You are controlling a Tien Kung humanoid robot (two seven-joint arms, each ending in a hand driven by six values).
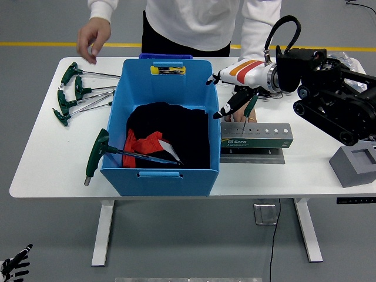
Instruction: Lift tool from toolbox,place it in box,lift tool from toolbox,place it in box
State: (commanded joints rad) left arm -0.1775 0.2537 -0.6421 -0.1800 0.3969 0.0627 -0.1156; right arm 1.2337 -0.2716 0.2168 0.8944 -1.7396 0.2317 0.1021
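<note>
— Start at our end. What's hanging off the blue box [160, 170]?

— A green T-handle wrench [120, 155]. Its handle sits outside the near left wall, and its shaft runs rightward over the rim onto the dark cloth inside. I'd call it half in, at best.

— And the next tool?

— One more green-handled wrench [249, 107] stands nearly upright in the grey tool holder [256, 137], just right of the box. Its long axis points up and tips slightly away from the box.

— Where's the hand?

— The right hand [230, 94] is just above the holder, by the box's right wall. The fingers are loose and hold nothing. The wrench handle lies immediately to the hand's right, almost touching the lower fingers.

— So a short reach?

— I'd guess so: a small shift right, then a pull along the shaft's line. The left hand isn't over the table at all.

— And beyond?

— More wrenches [76, 93] lie at the far left. A person's hand [92, 38] hovers over them, and another rests behind the holder.
</note>
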